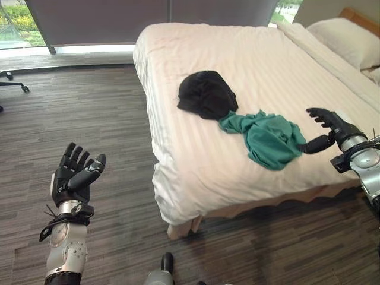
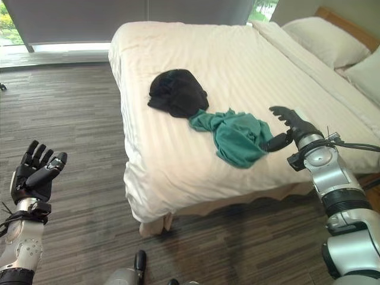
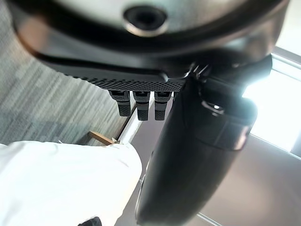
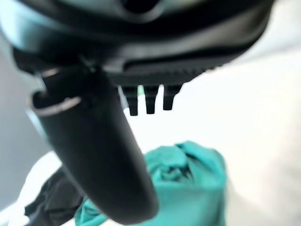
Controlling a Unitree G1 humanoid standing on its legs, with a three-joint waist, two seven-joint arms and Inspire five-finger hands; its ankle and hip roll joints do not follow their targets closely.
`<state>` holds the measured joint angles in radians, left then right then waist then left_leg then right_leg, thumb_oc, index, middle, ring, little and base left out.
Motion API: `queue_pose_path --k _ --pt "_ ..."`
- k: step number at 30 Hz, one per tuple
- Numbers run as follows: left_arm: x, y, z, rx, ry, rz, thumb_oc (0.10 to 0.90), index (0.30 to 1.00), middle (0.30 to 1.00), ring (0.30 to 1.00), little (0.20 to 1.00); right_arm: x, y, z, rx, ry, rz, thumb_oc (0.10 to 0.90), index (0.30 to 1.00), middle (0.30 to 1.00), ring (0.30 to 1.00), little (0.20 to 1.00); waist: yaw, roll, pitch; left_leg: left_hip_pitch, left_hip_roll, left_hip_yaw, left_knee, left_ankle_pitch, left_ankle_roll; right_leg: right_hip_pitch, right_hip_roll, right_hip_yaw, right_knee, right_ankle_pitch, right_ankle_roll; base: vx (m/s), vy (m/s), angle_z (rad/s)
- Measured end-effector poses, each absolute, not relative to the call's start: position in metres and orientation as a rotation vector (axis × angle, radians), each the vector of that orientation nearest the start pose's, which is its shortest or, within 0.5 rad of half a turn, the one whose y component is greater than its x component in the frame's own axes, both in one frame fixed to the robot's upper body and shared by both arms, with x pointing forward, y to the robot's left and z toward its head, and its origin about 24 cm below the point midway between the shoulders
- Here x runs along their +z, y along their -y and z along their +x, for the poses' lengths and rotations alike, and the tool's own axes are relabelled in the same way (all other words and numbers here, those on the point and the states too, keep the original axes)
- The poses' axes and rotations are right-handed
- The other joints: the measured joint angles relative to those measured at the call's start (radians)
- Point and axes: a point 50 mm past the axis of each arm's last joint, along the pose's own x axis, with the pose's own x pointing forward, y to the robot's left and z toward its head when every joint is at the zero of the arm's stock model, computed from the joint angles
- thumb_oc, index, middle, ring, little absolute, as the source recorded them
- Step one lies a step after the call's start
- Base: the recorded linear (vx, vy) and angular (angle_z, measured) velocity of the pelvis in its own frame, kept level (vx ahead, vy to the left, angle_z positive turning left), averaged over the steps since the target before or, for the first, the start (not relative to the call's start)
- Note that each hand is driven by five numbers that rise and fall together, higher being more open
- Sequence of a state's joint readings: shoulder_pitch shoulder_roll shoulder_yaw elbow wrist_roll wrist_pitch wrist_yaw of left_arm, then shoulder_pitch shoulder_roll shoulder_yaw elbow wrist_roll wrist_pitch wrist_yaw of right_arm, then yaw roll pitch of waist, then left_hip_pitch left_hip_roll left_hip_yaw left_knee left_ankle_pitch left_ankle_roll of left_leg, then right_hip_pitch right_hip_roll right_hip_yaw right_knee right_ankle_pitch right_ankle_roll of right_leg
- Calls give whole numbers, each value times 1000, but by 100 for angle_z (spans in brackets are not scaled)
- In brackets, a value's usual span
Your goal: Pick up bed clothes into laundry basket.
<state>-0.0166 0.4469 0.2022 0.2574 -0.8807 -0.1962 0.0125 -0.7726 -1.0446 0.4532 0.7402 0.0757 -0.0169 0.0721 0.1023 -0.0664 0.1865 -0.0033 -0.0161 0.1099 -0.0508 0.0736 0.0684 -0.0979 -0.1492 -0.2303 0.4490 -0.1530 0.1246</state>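
Observation:
A crumpled teal garment (image 1: 267, 138) lies near the foot of the white bed (image 1: 196, 160), its upper edge touching a black garment (image 1: 205, 94) further up. My right hand (image 1: 328, 127) hovers open just beside the teal garment's right edge, thumb pointing at the cloth and fingers spread above the sheet; the teal garment (image 4: 188, 181) shows past the thumb in the right wrist view. My left hand (image 1: 72, 176) is raised open over the floor, left of the bed, holding nothing.
The bed's left side and foot edge drop to a dark wood-look floor (image 1: 89, 119). Pillows (image 1: 350, 40) lie at the head, far right. A chair's wheeled base (image 1: 13, 83) stands by the window at far left.

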Motion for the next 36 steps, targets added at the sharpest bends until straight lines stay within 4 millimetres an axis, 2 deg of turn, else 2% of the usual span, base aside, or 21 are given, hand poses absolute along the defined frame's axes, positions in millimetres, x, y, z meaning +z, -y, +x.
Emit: queue_pose_path --k 2,3,4,6,8,9,10,13,16,22,26,28,31,33,36 --pt "53 -306 243 357 126 -427 800 900 900 900 900 204 344 348 -159 -113 -1099 800 900 900 900 900 -14 2 1 10 -12 -11 -12 5 4 0 -38 17 -99 9 1 305 -101 33" --pt "56 -303 248 343 139 -428 800 900 900 900 900 207 346 349 -171 -126 -1130 800 900 900 900 900 -9 3 2 14 -9 -43 -13 -9 1 8 -47 19 -228 33 23 247 -71 52" --pt "58 -302 250 336 143 -428 800 900 900 900 900 208 348 350 -178 -136 -1164 800 900 900 900 900 -10 3 2 16 -6 -65 -16 -9 -1 20 -36 49 -327 75 43 97 -24 57" --pt "58 -301 251 329 142 -425 800 900 900 900 900 208 350 350 -183 -149 -1188 800 900 900 900 900 -7 -7 6 30 -12 -85 -27 -10 -2 30 -42 67 -404 151 52 151 -112 51" --pt "54 -304 244 339 125 -416 800 900 900 900 900 199 356 349 -188 -203 -1208 800 900 900 900 900 38 -40 5 66 -25 -99 -35 -32 -33 63 -53 42 -487 259 47 133 -129 36" --pt "55 -307 240 348 132 -411 800 900 900 900 900 198 358 349 -190 -215 -1214 800 900 900 900 900 45 -69 2 69 -39 -112 -35 -41 -45 83 -48 40 -525 297 16 78 -75 23" --pt "51 -309 235 367 130 -421 800 900 900 900 900 199 359 349 -204 -220 -1209 800 900 900 900 900 57 -66 2 66 -26 -113 -36 -46 -54 90 -32 38 -541 301 1 93 -100 16" --pt "38 -314 217 405 79 -413 800 900 900 900 900 200 367 349 -236 -252 -1201 800 900 900 900 900 76 -56 2 51 32 -121 -35 -52 -76 84 19 15 -540 294 -7 78 -84 10" --pt "29 -314 209 417 40 -412 800 900 900 900 900 201 371 348 -255 -270 -1196 800 900 900 900 900 81 -55 2 46 54 -122 -35 -58 -89 83 41 9 -541 284 -22 36 -71 8" --pt "25 -309 210 393 21 -418 800 900 900 900 900 195 384 341 -279 -354 -1168 800 900 900 900 900 74 -53 2 29 48 -141 -35 -56 -93 78 39 -11 -541 270 -31 32 -53 10" --pt "24 -307 209 390 20 -430 800 900 900 900 900 197 373 346 -233 -305 -1131 800 900 900 900 900 61 -49 1 18 49 -140 -35 -52 -99 65 40 -9 -541 270 -31 0 0 0" --pt "21 -304 208 391 14 -452 800 900 900 900 900 192 366 346 -193 -271 -1111 800 900 900 900 900 55 -48 0 14 51 -141 -35 -51 -101 62 40 -9 -541 270 -32 -21 -11 0" --pt "17 -299 208 388 7 -481 800 900 900 900 900 168 362 341 -165 -275 -1060 800 900 900 900 900 54 -32 -2 -11 51 -140 -34 -47 -104 36 41 -6 -541 271 -33 -145 -38 -1" --pt "16 -293 211 366 1 -488 800 900 900 900 900 142 362 336 -229 -273 -954 800 900 900 900 900 57 -20 -4 -59 49 -145 -23 -45 -106 -3 39 -10 -541 277 -42 -170 -4 5" --pt "15 -285 215 332 -10 -499 800 900 900 900 900 110 368 329 -274 -383 -917 800 900 900 900 900 73 21 5 -133 47 -151 -20 -28 -108 -76 35 -12 -541 290 -57 -109 12 3"
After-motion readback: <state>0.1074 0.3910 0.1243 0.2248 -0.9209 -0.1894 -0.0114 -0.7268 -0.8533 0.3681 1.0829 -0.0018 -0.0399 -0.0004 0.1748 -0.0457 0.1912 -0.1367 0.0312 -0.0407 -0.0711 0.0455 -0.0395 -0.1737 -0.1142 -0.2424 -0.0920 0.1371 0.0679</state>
